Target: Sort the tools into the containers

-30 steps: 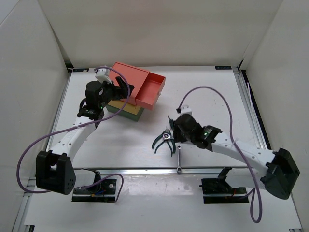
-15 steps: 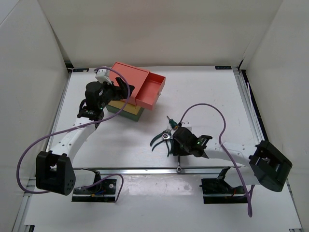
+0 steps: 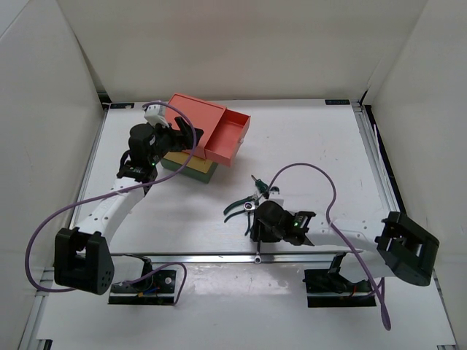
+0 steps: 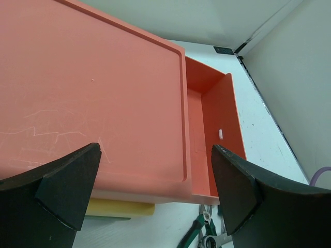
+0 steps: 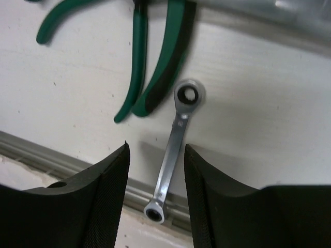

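White walls box in a white table where we find the sorting job at its picking stage. Our right hand hangs low over a silver wrench at the near edge of the table. Its fingers are parted a narrow way, one on each side of the shaft, and hold nothing. The wrench lies flat, its ring end beside the handles of dark-green pliers, its other end just at the metal rail along the edge. A second pair of pliers lies near them.

Well apart, at the far left, stand the containers. The salmon-red drawer stands open and, as far as we can see, has no tool in it. Under its box sit the yellow drawer and the dark green one, both closed. Our left hand hovers over the red box top, fingers spread wide and empty.

We judge the step in hand to be the grasp on the wrench, with sorting barely begun. The next move calls for a short drop and a squeeze across the thin shaft. We would have to keep clear of the pliers' handles and the rail before the carry to the open drawer. Flat steel on a flat table leaves the fingers little to catch, so a slip is the risk.
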`<action>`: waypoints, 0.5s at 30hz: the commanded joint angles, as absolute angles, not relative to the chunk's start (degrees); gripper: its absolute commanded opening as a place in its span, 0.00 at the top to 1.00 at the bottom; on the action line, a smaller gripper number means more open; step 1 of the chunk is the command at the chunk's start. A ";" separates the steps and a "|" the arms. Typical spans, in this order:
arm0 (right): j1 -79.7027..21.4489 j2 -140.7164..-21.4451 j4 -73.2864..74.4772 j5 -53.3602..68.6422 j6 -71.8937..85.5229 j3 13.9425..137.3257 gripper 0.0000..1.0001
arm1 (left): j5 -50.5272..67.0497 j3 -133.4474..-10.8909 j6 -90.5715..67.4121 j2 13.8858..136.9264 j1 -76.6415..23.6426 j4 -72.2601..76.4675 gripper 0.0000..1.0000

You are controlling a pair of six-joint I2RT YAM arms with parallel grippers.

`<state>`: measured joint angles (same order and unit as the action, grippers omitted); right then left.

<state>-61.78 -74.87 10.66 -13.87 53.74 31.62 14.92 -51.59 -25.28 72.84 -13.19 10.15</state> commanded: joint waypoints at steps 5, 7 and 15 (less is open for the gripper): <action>-65.91 -74.71 29.87 -12.30 58.71 26.98 0.50 | 16.17 -49.40 -25.40 72.33 -12.92 6.77 0.01; -68.19 -75.23 32.15 -13.35 60.11 27.51 0.51 | 16.17 -49.39 -25.31 72.07 -12.92 6.85 0.01; -75.41 -79.27 35.51 -14.07 63.28 30.94 0.51 | 16.17 -49.22 -25.22 71.37 -12.83 6.68 0.01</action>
